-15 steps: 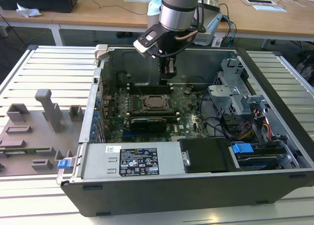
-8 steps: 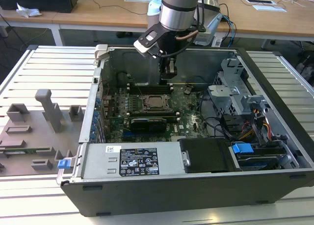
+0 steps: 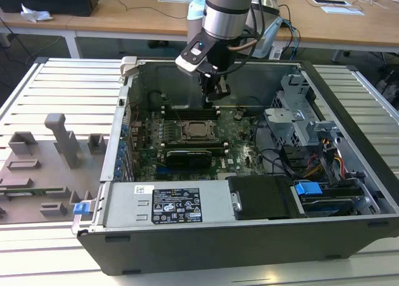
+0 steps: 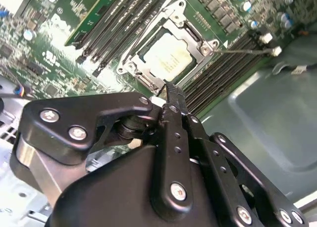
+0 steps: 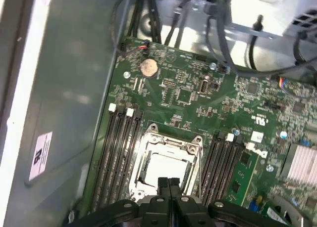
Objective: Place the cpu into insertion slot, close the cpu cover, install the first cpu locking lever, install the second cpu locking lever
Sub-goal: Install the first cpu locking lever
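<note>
The claw (image 4: pixel 171 90) is shut tight with nothing in it and hangs just above the slot (image 4: pixel 128 66), off to one side of it. The chip (image 4: pixel 168 56) lies flat inside the slot, and the cover (image 4: pixel 185 31) seems to be folded down around it, with the pale top showing through its window. The chip is probably light, stiff and easily damaged underneath, so it is best held by its opposite edges. The thin metal cover looks best pushed on its frame.

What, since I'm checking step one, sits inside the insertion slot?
The cpu lies in the insertion slot, pale top showing. Whatever is beneath it is covered, and the end effector hides one edge in the first wrist view.
</note>
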Motion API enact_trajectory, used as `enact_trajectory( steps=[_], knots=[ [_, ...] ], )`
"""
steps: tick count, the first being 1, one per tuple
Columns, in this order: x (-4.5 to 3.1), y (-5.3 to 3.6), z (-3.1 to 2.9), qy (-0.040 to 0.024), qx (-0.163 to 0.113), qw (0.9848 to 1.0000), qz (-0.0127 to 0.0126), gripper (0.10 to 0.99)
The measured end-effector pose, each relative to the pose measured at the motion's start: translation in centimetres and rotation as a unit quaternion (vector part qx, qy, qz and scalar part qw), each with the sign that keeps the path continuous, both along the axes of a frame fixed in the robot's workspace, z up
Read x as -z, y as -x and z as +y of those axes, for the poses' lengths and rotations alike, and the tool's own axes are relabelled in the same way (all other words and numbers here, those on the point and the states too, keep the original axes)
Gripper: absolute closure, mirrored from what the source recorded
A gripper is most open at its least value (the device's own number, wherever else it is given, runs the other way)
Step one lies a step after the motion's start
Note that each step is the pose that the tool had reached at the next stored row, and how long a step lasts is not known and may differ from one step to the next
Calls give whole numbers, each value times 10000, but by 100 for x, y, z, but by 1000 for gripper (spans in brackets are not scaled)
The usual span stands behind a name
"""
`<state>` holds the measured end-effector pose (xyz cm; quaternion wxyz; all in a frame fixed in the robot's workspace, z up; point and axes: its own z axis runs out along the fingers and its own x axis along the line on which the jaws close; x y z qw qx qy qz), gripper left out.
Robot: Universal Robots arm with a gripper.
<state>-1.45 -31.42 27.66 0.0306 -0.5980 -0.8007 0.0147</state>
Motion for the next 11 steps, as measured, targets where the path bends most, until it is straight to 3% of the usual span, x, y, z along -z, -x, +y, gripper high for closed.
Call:
enact_trajectory(
  steps=[3, 7, 9, 11],
  knots=[
    [0, 0, 0, 0, -369, 9993, 0, 980],
    [0, 0, 0, 0, -792, 9969, 0, 980],
    [0, 0, 0, 0, -1259, 9920, 0, 980],
    [0, 0, 0, 0, -1467, 9892, 0, 980]
  ],
)
